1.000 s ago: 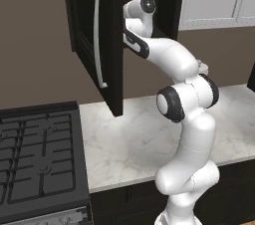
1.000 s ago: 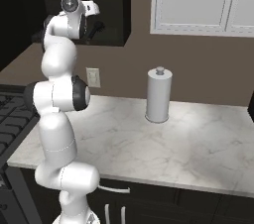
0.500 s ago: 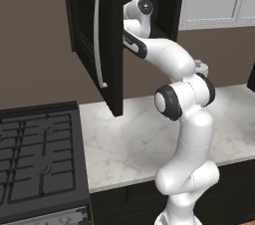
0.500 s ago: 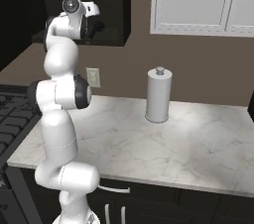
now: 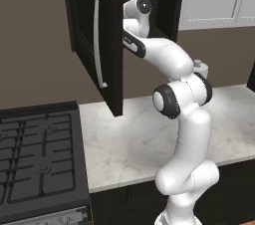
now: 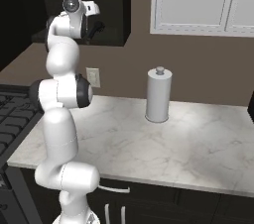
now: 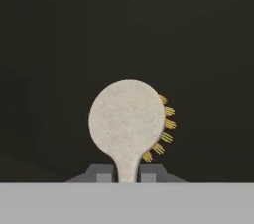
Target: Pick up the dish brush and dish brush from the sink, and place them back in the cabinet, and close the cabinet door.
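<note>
Gripper (image 7: 127, 173) clamped on the cream-headed dish brush (image 7: 127, 125), up inside the black cabinet (image 5: 167, 0), door (image 5: 99, 40) open.

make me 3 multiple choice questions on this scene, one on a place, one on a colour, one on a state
1. Where is the hand?
A. over the stove
B. up at the open black cabinet
C. beside the paper towel roll

2. What colour is the head of the brush in the hand?
A. pale cream
B. red
C. blue

3. How is the cabinet door?
A. shut
B. taken off
C. swung open

Answers:
1 B, the arm reaches up to the dark interior.
2 A, the hand view shows a cream round head with yellow bristles.
3 C, it stands out from the cabinet, handle showing.
</note>
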You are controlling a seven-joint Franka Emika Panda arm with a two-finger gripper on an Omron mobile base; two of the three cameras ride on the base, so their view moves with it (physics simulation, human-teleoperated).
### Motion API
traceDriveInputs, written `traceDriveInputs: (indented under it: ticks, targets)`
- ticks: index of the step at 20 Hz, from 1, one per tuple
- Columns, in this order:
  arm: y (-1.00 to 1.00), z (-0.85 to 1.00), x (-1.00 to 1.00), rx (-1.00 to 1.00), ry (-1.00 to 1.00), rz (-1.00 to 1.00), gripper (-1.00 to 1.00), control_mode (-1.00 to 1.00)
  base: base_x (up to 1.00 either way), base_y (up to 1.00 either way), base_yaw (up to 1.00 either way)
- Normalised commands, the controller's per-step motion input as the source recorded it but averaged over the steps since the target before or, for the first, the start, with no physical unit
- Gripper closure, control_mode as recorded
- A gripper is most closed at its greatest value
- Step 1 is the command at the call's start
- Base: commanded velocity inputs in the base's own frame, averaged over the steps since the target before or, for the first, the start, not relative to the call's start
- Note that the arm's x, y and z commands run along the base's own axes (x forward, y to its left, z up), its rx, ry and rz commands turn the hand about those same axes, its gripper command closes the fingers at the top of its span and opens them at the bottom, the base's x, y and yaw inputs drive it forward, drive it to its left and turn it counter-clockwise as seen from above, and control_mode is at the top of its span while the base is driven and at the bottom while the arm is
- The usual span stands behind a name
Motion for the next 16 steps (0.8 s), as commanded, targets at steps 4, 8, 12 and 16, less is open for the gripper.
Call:
traceDriveInputs:
  ticks: [4,8,12,16]
  targets:
    - [0.05,-0.01,0.11,0.00,0.00,0.00,-1.00,-1.00,0.00,0.00,0.00]
    - [0.01,0.00,0.01,0.00,0.00,0.00,-1.00,-1.00,0.00,0.00,0.00]
    - [0.00,0.00,0.00,0.00,0.00,0.00,-1.00,-1.00,0.00,0.00,0.00]
    - [0.00,0.00,0.00,0.00,0.00,0.00,-1.00,-1.00,0.00,0.00,0.00]
